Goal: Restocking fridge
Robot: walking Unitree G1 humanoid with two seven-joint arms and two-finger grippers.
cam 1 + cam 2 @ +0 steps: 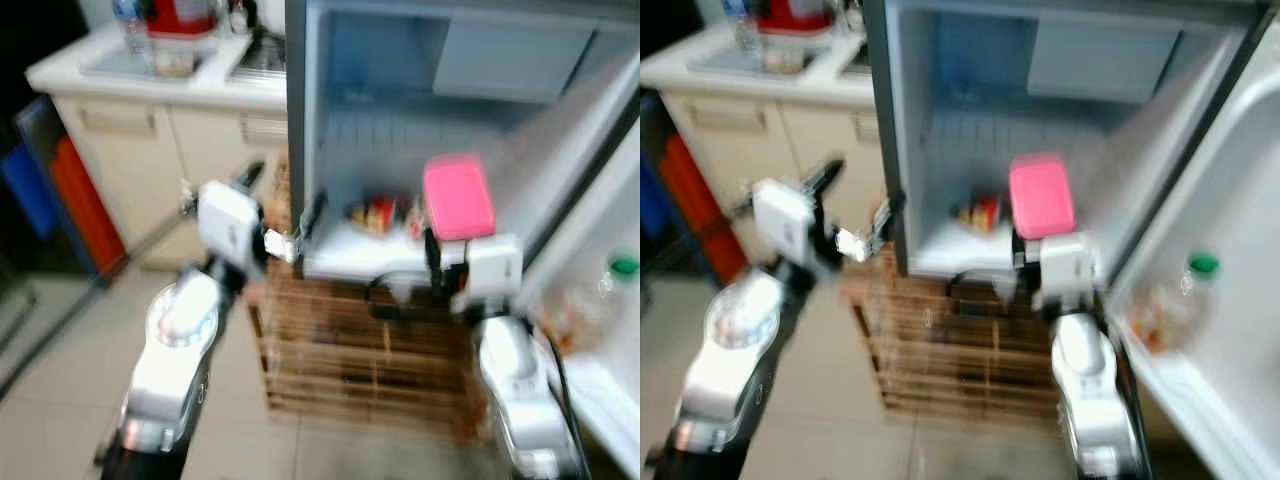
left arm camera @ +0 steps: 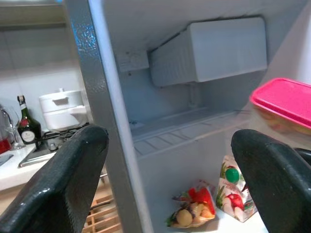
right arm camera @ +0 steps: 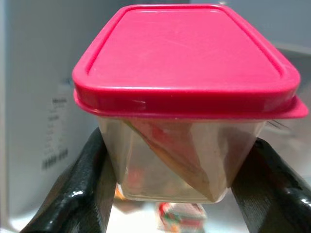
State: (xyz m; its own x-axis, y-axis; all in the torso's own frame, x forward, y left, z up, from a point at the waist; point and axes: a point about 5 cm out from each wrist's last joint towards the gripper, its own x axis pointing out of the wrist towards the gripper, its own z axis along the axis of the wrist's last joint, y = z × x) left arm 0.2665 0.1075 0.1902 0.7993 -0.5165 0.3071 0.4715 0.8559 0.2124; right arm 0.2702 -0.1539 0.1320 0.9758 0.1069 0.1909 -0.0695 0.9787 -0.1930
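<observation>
Our right gripper (image 3: 170, 194) fingers clamp the rigid, likely slippery pink-lidded container (image 3: 187, 97) by its clear sides, while the left gripper (image 2: 170, 184) fingers stand spread.

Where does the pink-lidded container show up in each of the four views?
Left eye view: pink-lidded container, right of centre, at the fridge opening.
Right eye view: slightly right of centre.
Left wrist view: right edge.
Right wrist view: centre, held in the right claw.
Shared landmark: snack bag on the fridge floor.
</observation>
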